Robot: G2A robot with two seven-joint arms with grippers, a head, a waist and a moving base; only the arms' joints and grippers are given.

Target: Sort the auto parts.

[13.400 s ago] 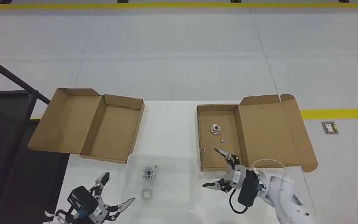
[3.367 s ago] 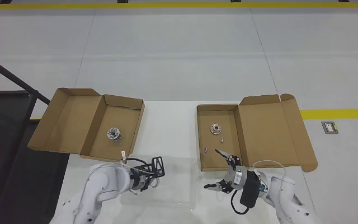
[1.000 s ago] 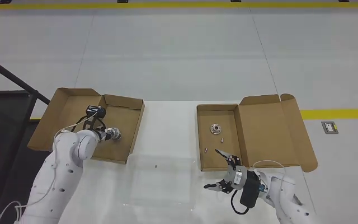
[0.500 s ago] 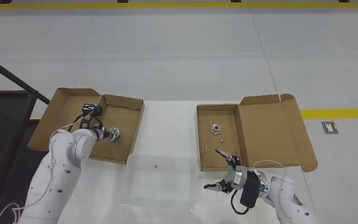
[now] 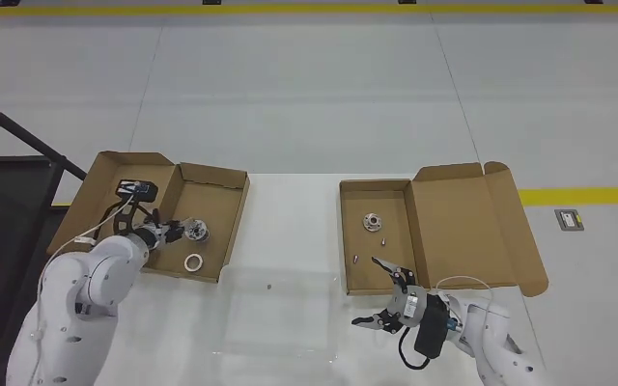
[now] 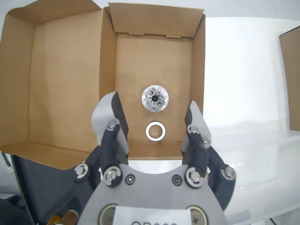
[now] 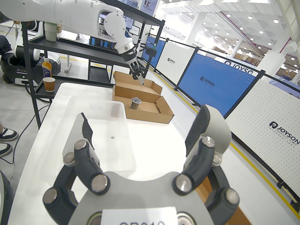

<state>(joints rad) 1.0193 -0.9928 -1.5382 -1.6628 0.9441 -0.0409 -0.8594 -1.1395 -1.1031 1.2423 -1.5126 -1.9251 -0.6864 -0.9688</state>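
In the left cardboard box a silver gear hub stands beside a flat metal ring. My left gripper hangs open high over the box. From the left wrist view, the gripper is above the ring, with the hub beyond it and nothing between the fingers. The right box holds a flange and two small screws. My right gripper stands open and empty by that box's near corner.
A clear plastic tray lies between the boxes with one tiny part in it. Both box lids are folded flat outward. A black shelf rack stands past the table's left end.
The ring now lies in the left box near the hub, let go by my left gripper. That arm has reached forward over the left box. The right arm has kept still.
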